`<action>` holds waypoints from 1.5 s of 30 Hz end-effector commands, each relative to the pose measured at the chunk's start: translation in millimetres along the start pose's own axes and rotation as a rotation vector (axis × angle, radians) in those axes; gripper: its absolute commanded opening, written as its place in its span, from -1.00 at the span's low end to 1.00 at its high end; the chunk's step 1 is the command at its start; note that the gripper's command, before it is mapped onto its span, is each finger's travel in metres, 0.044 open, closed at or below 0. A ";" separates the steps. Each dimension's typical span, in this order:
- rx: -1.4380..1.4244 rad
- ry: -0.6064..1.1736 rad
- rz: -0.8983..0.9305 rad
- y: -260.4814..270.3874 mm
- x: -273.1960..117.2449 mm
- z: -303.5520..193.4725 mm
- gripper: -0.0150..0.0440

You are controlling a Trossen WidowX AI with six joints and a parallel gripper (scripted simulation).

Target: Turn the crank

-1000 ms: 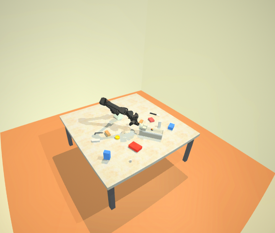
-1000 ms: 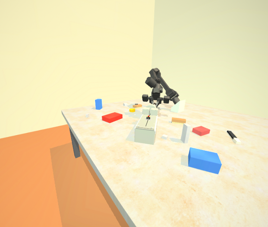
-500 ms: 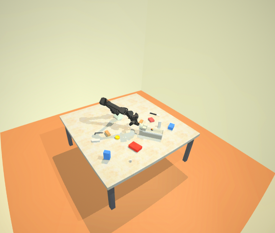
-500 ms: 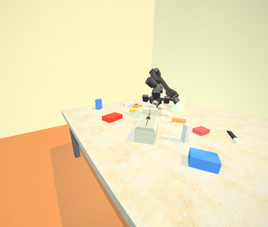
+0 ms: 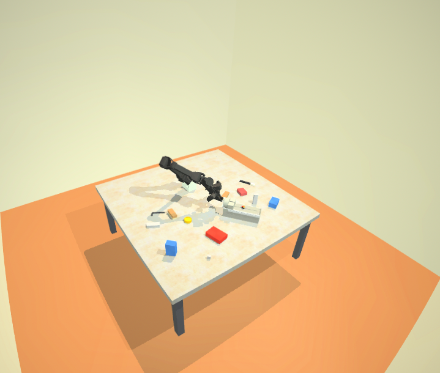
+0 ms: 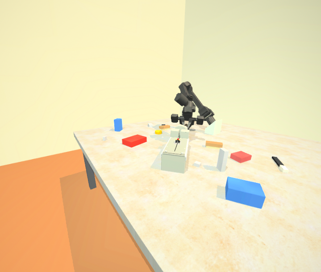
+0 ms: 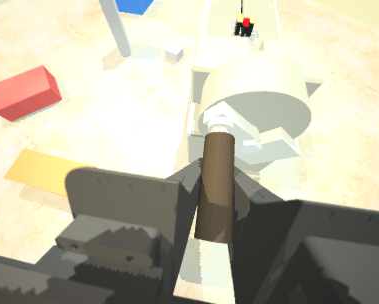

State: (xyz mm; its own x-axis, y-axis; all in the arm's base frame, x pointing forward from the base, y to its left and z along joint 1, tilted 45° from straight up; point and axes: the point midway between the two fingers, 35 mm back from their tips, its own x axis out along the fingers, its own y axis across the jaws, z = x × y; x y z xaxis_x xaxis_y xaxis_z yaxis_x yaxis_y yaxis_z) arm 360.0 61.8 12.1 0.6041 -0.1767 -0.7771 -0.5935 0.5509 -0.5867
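Observation:
The pale grey machine point(image 5: 241, 214) point(image 6: 173, 162) point(image 7: 257, 75) stands on the table, with a round drum at its crank end. My gripper point(image 5: 222, 199) point(image 6: 186, 126) point(image 7: 212, 165) is shut on the brown crank handle point(image 7: 217, 200), one finger on each side. The handle points back toward the wrist camera from the crank arm point(image 7: 237, 125). On the slide's top, the red pointer point(image 7: 246, 22) point(image 6: 177, 139) point(image 5: 243, 206) shows between two small brass marks point(image 7: 239, 19) point(image 7: 252, 18). It looks close to level with them, perhaps slightly nearer the drum; the exact offset is too small to tell.
A grey upright block point(image 6: 222, 159) point(image 5: 255, 199) and a small white cube point(image 7: 174, 53) stand beside the machine. A light red block point(image 7: 25, 92) and an orange block point(image 7: 47, 170) lie left in the wrist view. A bright red block point(image 5: 216, 235) point(image 6: 134, 140) lies on the machine's other side.

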 end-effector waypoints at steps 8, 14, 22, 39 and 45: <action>-0.008 0.010 0.018 7.0 7.2 -7.1 -0.49; -0.008 0.010 0.018 7.8 9.5 -9.3 -0.49; -0.008 0.010 0.018 8.2 13.4 -13.3 -0.49; -0.009 0.011 0.017 3.4 25.3 -25.3 -0.49; -0.009 0.011 0.017 -1.9 29.8 -29.8 -0.49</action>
State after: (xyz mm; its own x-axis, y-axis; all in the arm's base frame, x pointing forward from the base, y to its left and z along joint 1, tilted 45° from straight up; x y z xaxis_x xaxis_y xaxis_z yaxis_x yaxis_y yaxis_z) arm 360.5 38.6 -13.6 0.5908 -0.1701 -0.7887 -0.6118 0.5428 -0.5754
